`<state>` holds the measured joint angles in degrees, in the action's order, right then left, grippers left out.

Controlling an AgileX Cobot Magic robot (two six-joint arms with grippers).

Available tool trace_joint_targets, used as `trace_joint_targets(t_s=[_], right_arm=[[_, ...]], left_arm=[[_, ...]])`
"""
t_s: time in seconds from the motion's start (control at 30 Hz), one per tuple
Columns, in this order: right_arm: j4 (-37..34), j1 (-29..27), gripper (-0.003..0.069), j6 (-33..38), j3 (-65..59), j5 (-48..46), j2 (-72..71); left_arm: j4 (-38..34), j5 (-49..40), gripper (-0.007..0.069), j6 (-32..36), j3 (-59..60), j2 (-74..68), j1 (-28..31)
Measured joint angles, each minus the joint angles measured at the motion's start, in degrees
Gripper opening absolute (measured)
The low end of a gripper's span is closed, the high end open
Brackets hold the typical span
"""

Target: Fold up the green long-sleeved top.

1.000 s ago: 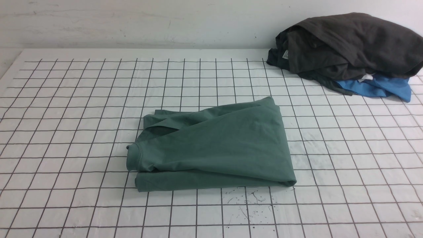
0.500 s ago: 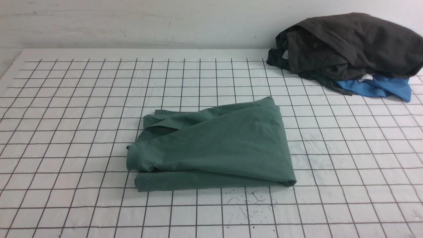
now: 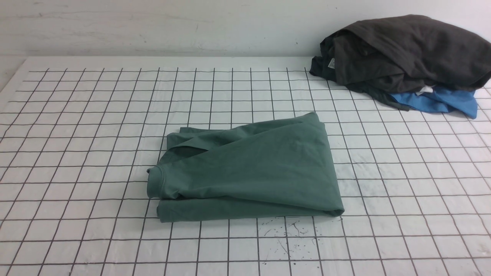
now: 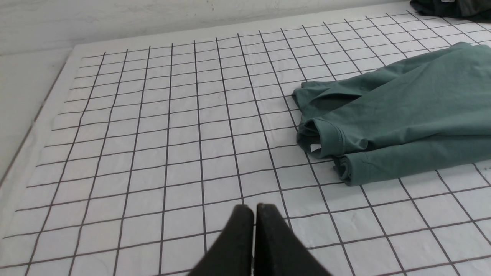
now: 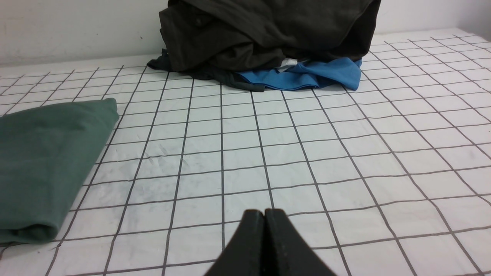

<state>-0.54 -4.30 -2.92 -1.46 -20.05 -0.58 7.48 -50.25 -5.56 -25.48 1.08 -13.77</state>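
The green long-sleeved top [image 3: 249, 168] lies folded into a compact rectangle in the middle of the gridded table, its ribbed neck at the left end. It also shows in the left wrist view as the green top [image 4: 402, 115] and in the right wrist view as the green top [image 5: 42, 165]. My left gripper [image 4: 254, 207] is shut and empty, over bare table well short of the top's neck end. My right gripper [image 5: 264, 211] is shut and empty too, off the top's other end. Neither arm shows in the front view.
A dark charcoal-grey garment [image 3: 406, 53] is heaped on a bright blue garment [image 3: 437, 101] at the back right against the wall. The white gridded table cover [image 3: 76, 153] ends at its left edge [image 4: 34, 122]. Small dark specks [image 3: 287, 230] mark the cloth in front of the top.
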Motion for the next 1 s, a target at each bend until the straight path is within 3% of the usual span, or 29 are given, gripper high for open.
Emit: trace_joint_targets(t_s=[0.27, 0.37, 0.57, 1.0], right_arm=[[0.0, 0.0, -0.0014, 0.0, 0.0, 0.0, 0.0], [0.0, 0.0, -0.0014, 0.0, 0.0, 0.0, 0.0], [0.0, 0.0, -0.0014, -0.7, 0.0, 0.0, 0.0], [0.0, 0.0, -0.0014, -0.8, 0.0, -0.1, 0.0]], left_arm=[[-3.9, 21.7, -0.0007, 0.6, 11.2, 0.0, 8.9], [-9.2, 29.6, -0.0007, 4.1, 18.2, 0.0, 14.1], [-10.6, 31.0, -0.0007, 10.0, 25.5, 0.0, 15.8], [-10.9, 30.4, -0.0007, 9.5, 26.9, 0.0, 15.8]])
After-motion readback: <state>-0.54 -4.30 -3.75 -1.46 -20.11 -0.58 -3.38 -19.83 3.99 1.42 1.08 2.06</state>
